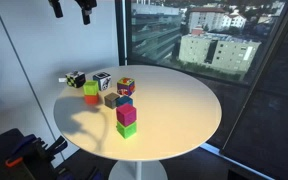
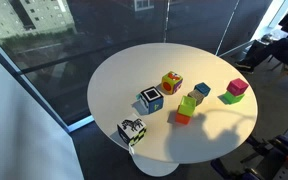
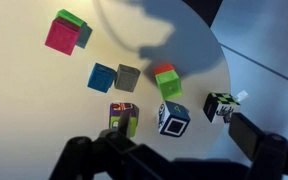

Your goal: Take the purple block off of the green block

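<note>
The purple block [image 1: 127,114] sits on top of the green block [image 1: 127,130] near the table's front edge. The stack also shows in an exterior view, purple block [image 2: 237,87] over green block [image 2: 230,98]. In the wrist view the purple block [image 3: 59,37] is at the top left, with the green block [image 3: 72,18] showing beside it. My gripper [image 1: 70,10] hangs high above the table's far side, open and empty, well away from the stack. In the wrist view its fingers [image 3: 174,160] spread wide at the bottom.
On the round white table [image 1: 184,105] stand other cubes: a multicoloured cube [image 3: 123,118], a black-and-white cube [image 3: 173,119], a checkered cube [image 3: 221,106], a blue block [image 3: 102,76], a grey block [image 3: 128,77] and a joined orange and yellow-green pair [image 3: 165,80]. A window stands behind.
</note>
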Controlling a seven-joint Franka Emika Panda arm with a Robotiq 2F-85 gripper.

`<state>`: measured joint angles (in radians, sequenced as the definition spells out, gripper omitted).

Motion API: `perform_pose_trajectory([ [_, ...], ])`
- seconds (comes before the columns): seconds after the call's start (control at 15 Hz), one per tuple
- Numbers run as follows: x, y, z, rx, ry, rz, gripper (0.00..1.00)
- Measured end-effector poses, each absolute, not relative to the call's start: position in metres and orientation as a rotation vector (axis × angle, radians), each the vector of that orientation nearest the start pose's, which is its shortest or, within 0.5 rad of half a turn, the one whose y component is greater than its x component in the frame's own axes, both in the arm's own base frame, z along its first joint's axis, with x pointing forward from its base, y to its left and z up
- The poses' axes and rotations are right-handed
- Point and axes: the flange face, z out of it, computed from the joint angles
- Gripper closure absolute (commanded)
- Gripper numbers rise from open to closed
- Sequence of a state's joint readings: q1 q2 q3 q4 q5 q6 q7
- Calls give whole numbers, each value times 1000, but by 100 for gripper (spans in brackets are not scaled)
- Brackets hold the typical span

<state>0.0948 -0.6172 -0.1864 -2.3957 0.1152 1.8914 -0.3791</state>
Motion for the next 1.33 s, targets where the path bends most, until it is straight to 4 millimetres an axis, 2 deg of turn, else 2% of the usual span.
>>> perform_pose_trajectory([
  [0.33, 377, -36, 541, -2914, -418, -221, 0],
  [0.8, 386, -39, 529, -2960, -356, -184, 0],
  [1.07, 397, -48, 512, -3053, -272, -124, 0],
  [1.33, 408, -63, 482, -3120, -165, -1, 0],
])
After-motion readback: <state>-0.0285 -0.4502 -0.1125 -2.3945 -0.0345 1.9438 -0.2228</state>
